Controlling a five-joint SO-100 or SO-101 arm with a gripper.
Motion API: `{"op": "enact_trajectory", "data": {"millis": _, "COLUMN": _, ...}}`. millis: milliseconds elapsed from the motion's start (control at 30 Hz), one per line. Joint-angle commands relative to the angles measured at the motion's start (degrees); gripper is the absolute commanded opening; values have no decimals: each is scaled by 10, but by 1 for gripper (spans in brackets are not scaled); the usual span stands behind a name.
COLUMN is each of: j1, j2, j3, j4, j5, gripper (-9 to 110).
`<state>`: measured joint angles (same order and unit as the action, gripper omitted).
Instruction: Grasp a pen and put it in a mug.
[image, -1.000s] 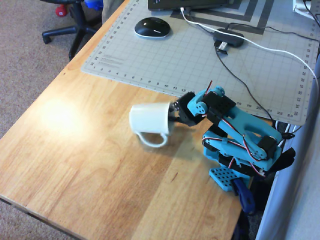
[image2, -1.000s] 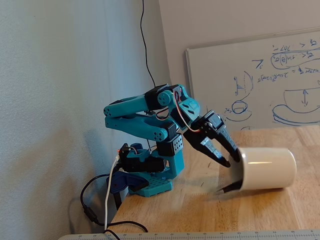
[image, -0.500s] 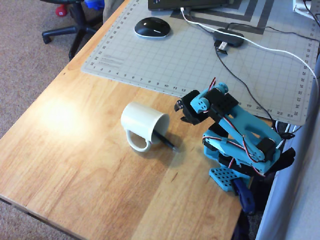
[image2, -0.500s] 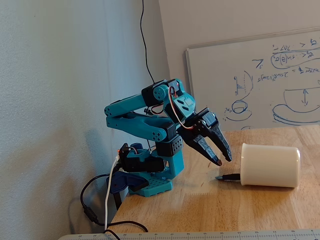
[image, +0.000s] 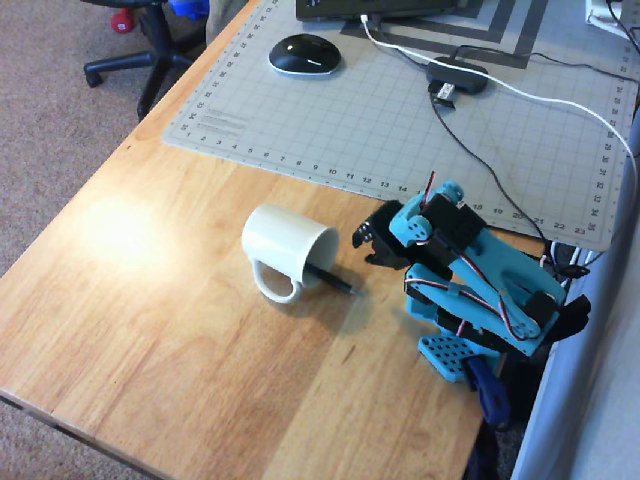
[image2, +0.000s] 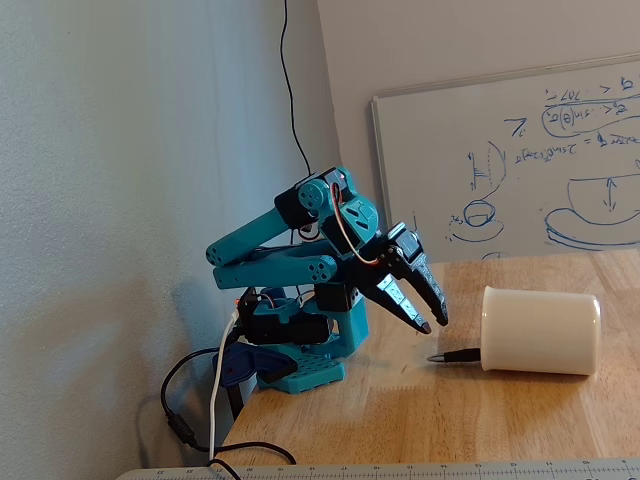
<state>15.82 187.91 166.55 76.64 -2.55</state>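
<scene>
Since the mug (image: 285, 247) lies tipped on the bench (image: 180, 340), pen (image: 333, 279) poking out toward 4 o'clock, it'll probably roll if nudged by the empty, seemingly narrow end effector (image: 363, 243).

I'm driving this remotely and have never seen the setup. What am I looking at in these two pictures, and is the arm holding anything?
The teal machine is a small robot arm clamped at the edge of a wooden table. One picture looks down from overhead; the other comes from a fixed camera at table height, facing a whiteboard. The gripper hangs just above the wood, holding nothing; its two fingers look nearly closed. The off-white mug lies on its side. The pen lies partly inside its mouth, tip poking out toward the arm. Behind are a cutting mat and a computer mouse.
</scene>
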Motion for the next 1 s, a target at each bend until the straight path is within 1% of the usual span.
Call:
{"op": "enact_trajectory", "data": {"millis": 0, "j1": -35, "j2": 17, "j3": 13, "j4": -29, "j5": -5, "gripper": 5}}
{"op": "enact_trajectory", "data": {"millis": 200, "j1": -52, "j2": 40, "j3": 107, "j4": -98, "j5": -6, "gripper": 4}}
{"op": "enact_trajectory", "data": {"millis": 267, "j1": -53, "j2": 40, "j3": 120, "j4": -101, "j5": -6, "gripper": 4}}
{"op": "enact_trajectory", "data": {"millis": 967, "j1": -49, "j2": 40, "j3": 114, "j4": -89, "j5": 1, "gripper": 4}}
